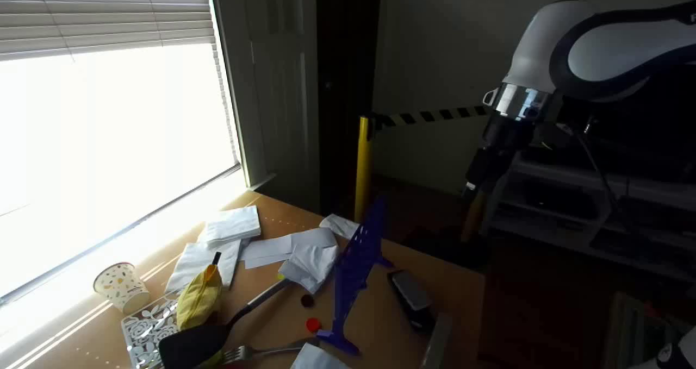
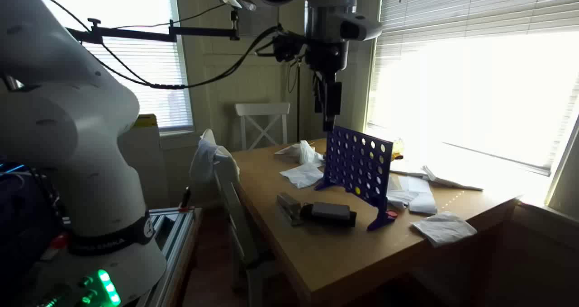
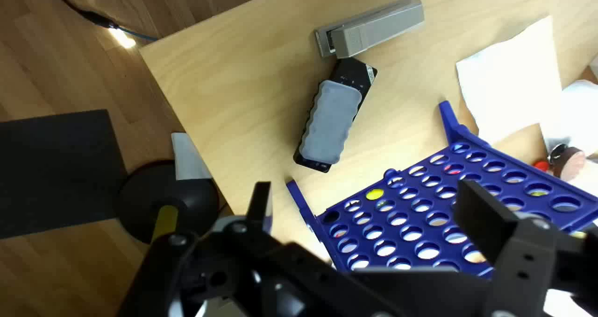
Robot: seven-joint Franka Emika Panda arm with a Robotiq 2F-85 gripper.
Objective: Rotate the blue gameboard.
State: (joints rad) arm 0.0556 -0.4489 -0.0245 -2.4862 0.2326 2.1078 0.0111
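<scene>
The blue gameboard (image 1: 356, 271) stands upright on its side feet on the wooden table. It also shows in an exterior view (image 2: 357, 169) with its rows of round holes, and a yellow disc sits low in it. In the wrist view the gameboard (image 3: 409, 214) fills the lower right, seen from above. My gripper (image 3: 369, 207) is open and empty, fingers wide apart, with part of the board seen between them. In an exterior view the gripper (image 1: 470, 191) hangs in the air, higher than the board and apart from it. It also shows (image 2: 330, 121) near the board's far top corner.
A black device with a grey block (image 3: 331, 121) and a grey stapler (image 3: 373, 27) lie beside the board. White napkins (image 2: 304, 176), a black spatula (image 1: 198, 342), a fork (image 1: 272, 350), a yellow pouch (image 1: 200, 298) and a cup (image 1: 122, 287) are on the table. A chair (image 2: 233, 207) stands at its edge.
</scene>
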